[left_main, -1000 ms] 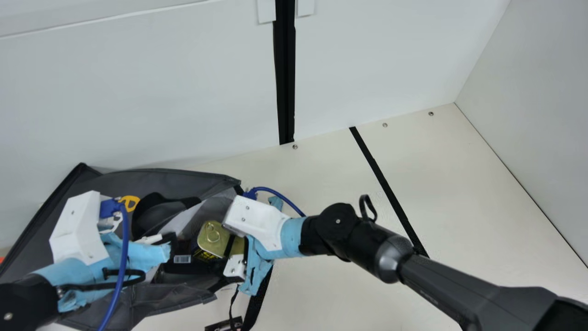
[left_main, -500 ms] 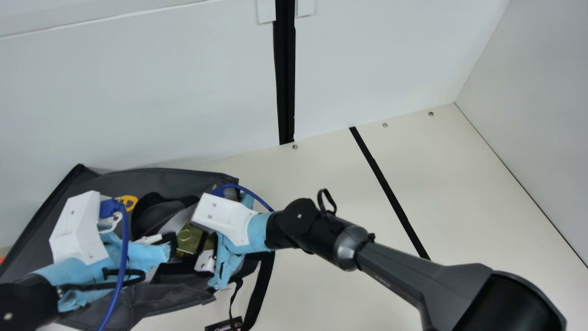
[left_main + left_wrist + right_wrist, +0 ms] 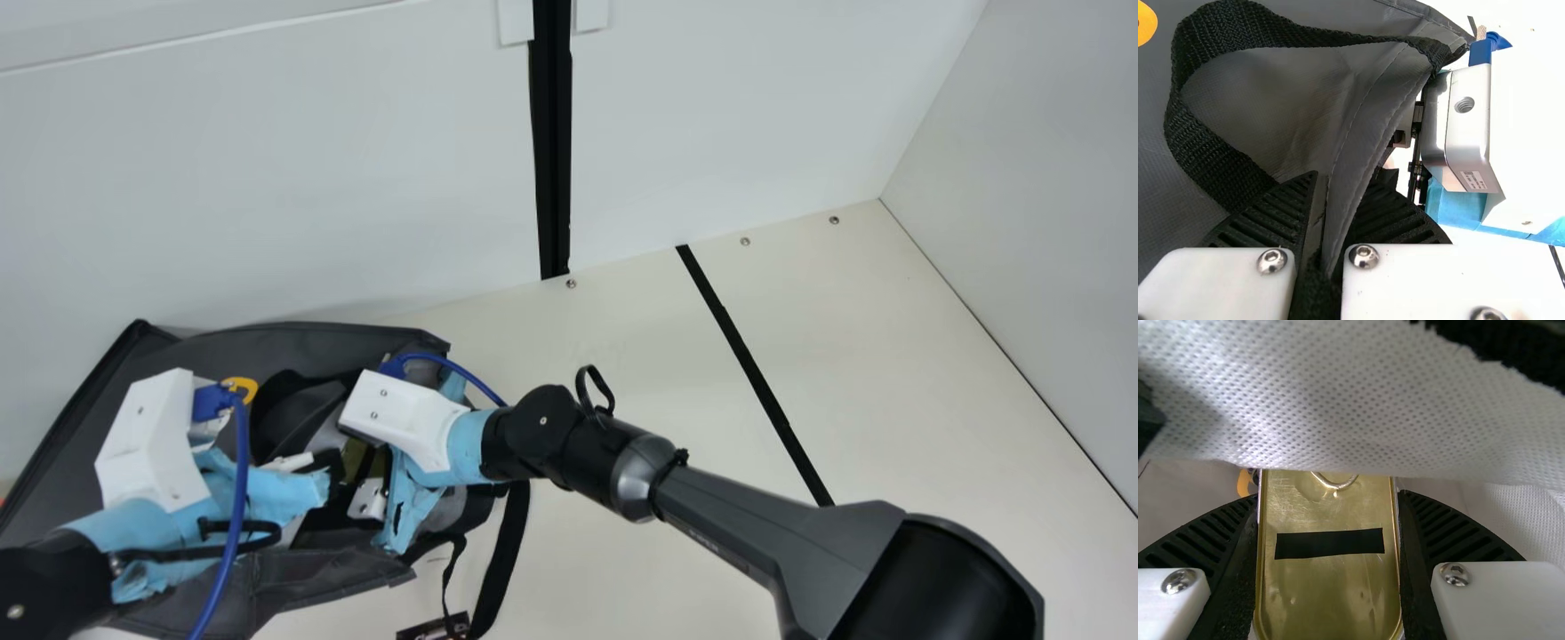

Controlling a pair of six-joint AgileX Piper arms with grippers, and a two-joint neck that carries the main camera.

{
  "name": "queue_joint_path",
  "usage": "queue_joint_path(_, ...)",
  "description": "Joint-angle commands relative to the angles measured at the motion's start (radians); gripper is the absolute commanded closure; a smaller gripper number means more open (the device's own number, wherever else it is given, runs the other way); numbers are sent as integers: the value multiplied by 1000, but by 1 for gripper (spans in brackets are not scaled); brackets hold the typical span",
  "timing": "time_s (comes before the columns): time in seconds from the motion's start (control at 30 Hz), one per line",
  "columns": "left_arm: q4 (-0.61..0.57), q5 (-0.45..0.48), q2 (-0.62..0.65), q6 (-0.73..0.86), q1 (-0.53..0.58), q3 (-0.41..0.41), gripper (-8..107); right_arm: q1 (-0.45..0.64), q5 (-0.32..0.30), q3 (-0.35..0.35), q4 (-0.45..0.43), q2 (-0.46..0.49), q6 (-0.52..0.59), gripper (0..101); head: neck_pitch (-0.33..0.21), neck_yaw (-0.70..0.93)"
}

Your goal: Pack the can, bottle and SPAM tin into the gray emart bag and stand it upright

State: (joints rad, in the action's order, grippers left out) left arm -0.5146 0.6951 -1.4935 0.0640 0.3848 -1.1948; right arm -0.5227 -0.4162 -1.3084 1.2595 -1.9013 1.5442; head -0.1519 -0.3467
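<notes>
Bag at the left of the bench, mouth open, near-left part hidden behind the left arm. Left hand nearly closed: left wrist view puts a gray fold of bag wall between its fingers, black webbing down beside them. Right hand at the bag's mouth, open as wide as the tin, a finger along each side, tin gripped. How deep the tin sits, can't tell. Main view gives a scrap of gold under the right hand; right wrist view gives the lid, black strip across it, pull ring half hidden by white dotted cloth. Tag near the hanging strap, cut off at main view's bottom edge; print too small. Small sticker on the silver camera, seen from the left wrist, unreadable. Yellow patch on gray cloth, cropped. Dark shapes inside the mouth: can't make out.
</notes>
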Motion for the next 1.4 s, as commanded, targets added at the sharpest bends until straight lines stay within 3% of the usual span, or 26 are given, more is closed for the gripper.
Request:
queue_joint_path(0.0,0,0,0,0,0,0,107,2,6,3,-4,8,-5,65,-23,-2)
queue_joint_path(0.6,0,0,0,0,0,0,107,26,0,71,10,99,-13,6,-23,-2)
queue_joint_path(1.37,0,0,0,0,0,0,107,107,-80,238,36,303,17,6,-23,-2)
